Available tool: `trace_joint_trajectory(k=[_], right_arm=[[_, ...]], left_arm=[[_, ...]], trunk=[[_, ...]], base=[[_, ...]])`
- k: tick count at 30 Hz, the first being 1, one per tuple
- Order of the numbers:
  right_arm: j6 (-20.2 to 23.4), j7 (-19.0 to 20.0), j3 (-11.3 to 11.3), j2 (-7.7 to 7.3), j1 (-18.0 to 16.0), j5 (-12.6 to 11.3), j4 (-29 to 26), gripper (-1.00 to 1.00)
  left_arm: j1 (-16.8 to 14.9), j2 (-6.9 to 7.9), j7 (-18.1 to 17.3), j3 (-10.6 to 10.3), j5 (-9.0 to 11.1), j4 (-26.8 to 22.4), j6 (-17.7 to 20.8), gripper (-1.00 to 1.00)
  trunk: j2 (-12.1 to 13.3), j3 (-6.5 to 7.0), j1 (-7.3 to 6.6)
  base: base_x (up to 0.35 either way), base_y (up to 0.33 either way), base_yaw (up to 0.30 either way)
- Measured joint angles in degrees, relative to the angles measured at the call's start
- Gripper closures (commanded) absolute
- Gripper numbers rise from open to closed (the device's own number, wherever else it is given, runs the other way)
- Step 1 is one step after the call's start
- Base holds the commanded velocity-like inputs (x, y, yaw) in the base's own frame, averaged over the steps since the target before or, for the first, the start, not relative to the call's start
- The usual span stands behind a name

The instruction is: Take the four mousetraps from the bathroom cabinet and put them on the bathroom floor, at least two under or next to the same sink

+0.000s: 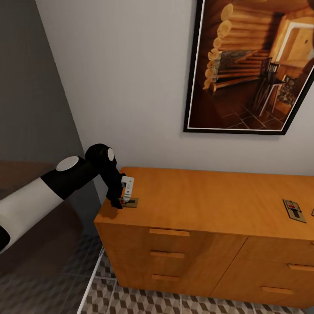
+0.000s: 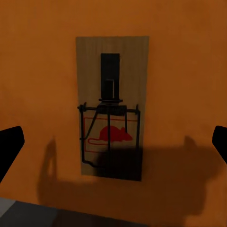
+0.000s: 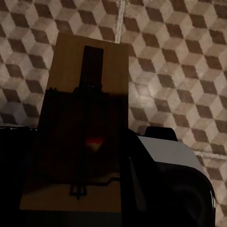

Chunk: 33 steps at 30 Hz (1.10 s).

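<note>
My left end effector (image 1: pixel 123 201) is down at the left near corner of the cabinet (image 1: pixel 209 205), fingers spread either side of a mousetrap (image 1: pixel 129 202) lying flat on the worktop, not yet closed on it. To do this well, I think: stay centred over the board, grip it across the narrow sides and close on the wood, not the wire. The left wrist view shows what the head view can't: the trap (image 2: pixel 111 108) sits squarely between my two fingertips (image 2: pixel 9 146), red mouse print facing up. My right end effector is pinching a second mousetrap (image 3: pixel 78 127), held over the bathroom floor (image 3: pixel 179 61). A third trap (image 1: pixel 294 210) lies far right on the worktop. No sink in sight.
</note>
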Motion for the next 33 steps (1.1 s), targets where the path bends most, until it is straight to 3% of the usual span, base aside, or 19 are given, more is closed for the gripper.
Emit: trace_joint_trajectory(k=[33], right_arm=[[-0.06, 0.03, -0.01, 0.15, 0.02, -0.01, -0.03, 1.0]], left_arm=[[0.06, -0.32, 0.0, -0.17, -0.01, 0.39, -0.21, -1.0]], trunk=[[0.0, 0.0, 0.0]], base=[[0.0, 0.0, 0.0]])
